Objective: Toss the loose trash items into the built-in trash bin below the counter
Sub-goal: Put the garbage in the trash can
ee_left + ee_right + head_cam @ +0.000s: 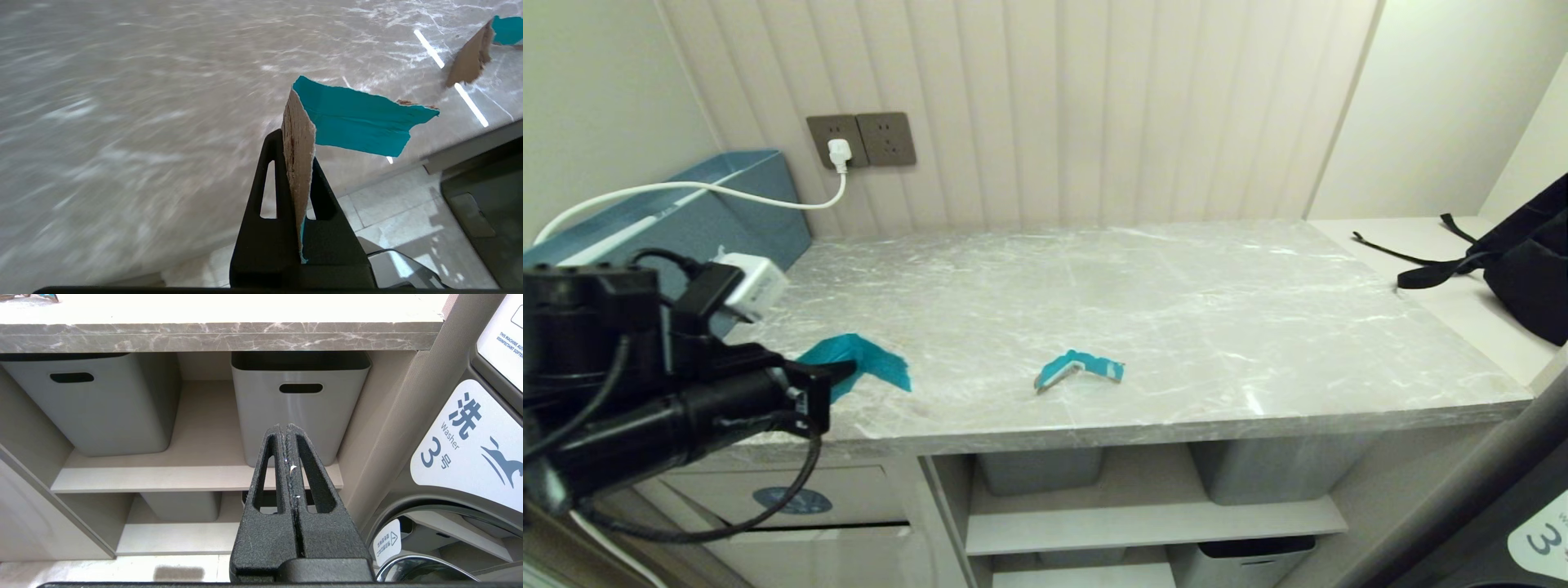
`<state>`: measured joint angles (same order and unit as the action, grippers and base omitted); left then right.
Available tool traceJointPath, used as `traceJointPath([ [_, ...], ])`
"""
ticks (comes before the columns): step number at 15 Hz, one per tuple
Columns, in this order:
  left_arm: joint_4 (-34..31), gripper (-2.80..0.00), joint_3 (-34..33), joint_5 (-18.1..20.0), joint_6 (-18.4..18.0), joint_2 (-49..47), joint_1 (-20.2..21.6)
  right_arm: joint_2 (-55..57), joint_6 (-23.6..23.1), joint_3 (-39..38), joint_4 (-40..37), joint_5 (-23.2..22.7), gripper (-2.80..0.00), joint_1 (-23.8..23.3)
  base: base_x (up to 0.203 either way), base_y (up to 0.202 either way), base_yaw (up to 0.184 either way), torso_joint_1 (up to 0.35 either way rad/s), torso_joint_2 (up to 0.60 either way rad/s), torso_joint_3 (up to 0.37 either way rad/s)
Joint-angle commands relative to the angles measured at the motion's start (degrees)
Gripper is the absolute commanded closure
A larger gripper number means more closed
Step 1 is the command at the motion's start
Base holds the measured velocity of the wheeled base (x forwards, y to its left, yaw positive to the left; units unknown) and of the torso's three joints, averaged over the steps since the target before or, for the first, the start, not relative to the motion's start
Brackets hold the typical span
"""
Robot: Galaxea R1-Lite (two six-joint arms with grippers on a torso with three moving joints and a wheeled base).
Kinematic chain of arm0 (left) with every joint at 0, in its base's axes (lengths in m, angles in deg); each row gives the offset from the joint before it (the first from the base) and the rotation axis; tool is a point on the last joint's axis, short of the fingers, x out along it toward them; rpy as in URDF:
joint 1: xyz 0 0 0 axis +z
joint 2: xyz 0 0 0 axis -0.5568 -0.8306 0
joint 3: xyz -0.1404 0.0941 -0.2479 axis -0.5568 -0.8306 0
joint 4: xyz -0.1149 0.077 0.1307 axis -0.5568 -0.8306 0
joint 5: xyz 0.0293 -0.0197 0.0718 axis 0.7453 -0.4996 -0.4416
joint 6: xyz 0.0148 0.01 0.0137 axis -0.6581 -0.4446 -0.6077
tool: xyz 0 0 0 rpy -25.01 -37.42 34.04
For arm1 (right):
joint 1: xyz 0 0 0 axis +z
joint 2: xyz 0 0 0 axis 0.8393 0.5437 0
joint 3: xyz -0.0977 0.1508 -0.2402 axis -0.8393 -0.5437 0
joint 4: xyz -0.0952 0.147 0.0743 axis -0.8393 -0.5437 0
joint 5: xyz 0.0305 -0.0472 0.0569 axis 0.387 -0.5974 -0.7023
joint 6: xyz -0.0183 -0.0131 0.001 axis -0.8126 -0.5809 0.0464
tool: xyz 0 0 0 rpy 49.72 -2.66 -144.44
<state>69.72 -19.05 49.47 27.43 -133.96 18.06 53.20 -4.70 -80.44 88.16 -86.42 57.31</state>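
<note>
Left gripper (298,143) at counter's front-left edge, fingers pinched on broader teal scrap (866,358), lifted clear of slab. Trash flap with blue oval icon (792,500) directly below it in cabinet front. Right gripper (288,433) parked low before shelves, fingers pressed together, empty, facing grey storage bin (300,404). Narrow teal strip (1078,370) lying mid-counter (1176,327) near front edge. Wall socket with white plug (840,151) at back.

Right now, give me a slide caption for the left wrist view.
Left hand shut on a torn teal scrap above the marble counter; second scrap lies beyond.
</note>
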Motion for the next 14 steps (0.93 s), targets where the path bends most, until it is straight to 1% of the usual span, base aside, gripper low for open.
traceJointPath([
  [1,-4.9,0.00,-3.0,-0.3,-1.2,17.1,4.2,-0.1,0.0,0.0,0.0,0.0,0.00,0.0,0.000,0.000,0.000,0.000,0.00,0.000],
  [4,-16.4,0.00,-5.8,0.0,-3.5,35.4,12.0,-0.1,0.0,0.0,0.0,0.0,0.00,0.0,0.000,0.000,0.000,0.000,0.00,0.000],
  [5,-19.1,0.00,-7.6,0.2,-3.8,41.3,13.9,-0.1,0.0,0.0,0.0,0.0,0.00,0.0,0.000,0.000,0.000,0.000,0.00,0.000],
  [7,-22.9,0.00,-13.8,0.5,-3.8,52.8,16.8,-0.1,0.0,0.0,0.0,0.0,0.00,0.0,0.000,0.000,0.000,0.000,0.00,0.000],
  [8,-23.8,0.00,-18.2,0.6,-3.5,57.3,17.8,0.0,0.0,0.0,0.0,0.0,0.00,0.0,0.000,0.000,0.000,0.000,0.00,0.000],
  [9,-23.4,0.00,-23.5,0.7,-2.8,60.4,18.7,-0.1,0.0,0.0,0.0,0.0,0.00,0.0,0.000,0.000,0.000,0.000,0.00,0.000],
  [10,-19.5,0.00,-28.9,0.8,-2.0,61.6,19.1,-0.1,0.0,0.0,0.0,0.0,0.00,0.0,0.000,0.000,0.000,0.000,0.00,0.000],
  [11,-14.3,0.00,-33.9,0.9,-1.6,62.1,19.1,-0.1,0.0,0.0,0.0,0.0,0.00,0.0,0.000,0.000,0.000,0.000,0.00,0.000],
  [12,-11.6,0.00,-37.7,0.8,-1.3,63.0,18.7,0.0,0.1,0.0,0.0,0.0,0.00,0.0,0.000,0.000,0.000,0.000,0.00,0.000],
  [13,-12.6,0.00,-39.0,0.7,-1.2,65.6,17.8,-0.1,0.0,0.0,0.0,0.0,0.00,0.0,0.000,0.000,0.000,0.000,0.00,0.000],
  [14,-14.4,0.00,-38.8,0.7,-1.7,70.0,17.0,-0.1,0.0,0.0,0.0,0.0,0.00,0.1,0.000,0.000,0.000,0.000,0.00,0.000],
])
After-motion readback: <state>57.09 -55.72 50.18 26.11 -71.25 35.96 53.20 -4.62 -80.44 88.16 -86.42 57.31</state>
